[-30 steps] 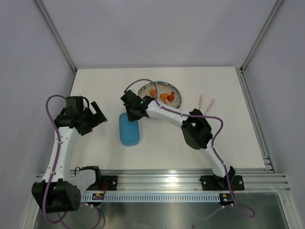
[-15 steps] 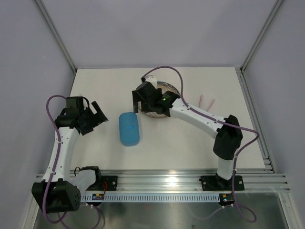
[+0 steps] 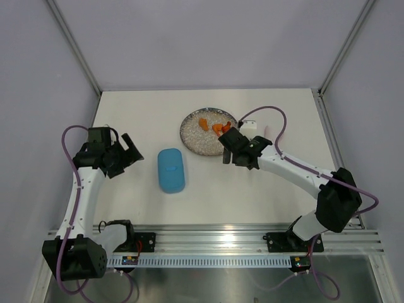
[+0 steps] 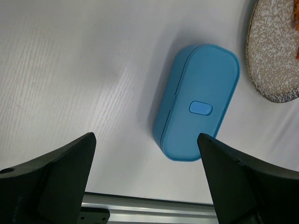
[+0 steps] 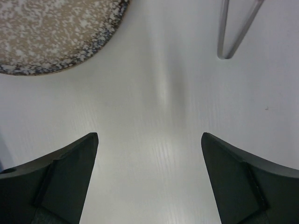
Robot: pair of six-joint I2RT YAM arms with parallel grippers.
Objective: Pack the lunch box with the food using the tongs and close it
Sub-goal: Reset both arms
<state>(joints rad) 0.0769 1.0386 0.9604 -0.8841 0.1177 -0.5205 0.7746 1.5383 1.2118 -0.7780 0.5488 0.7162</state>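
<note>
The blue lunch box lies on the table with its lid on, and the left wrist view shows it too. Orange pieces of food sit on the round speckled plate. The pale tongs lie on the table right of the plate; in the top view my right arm hides most of them. My right gripper hangs open over bare table between the plate and the tongs, holding nothing. My left gripper stands open and empty to the left of the box.
A metal rail runs along the table's near edge and shows in the left wrist view. Grey walls close in the table at the back and on both sides. The plate's rim lies just past the far end of the box.
My right arm has swung from the far end of the lunch box, over the plate, to the plate's right side, and its jaws have opened. The left arm has not moved.
</note>
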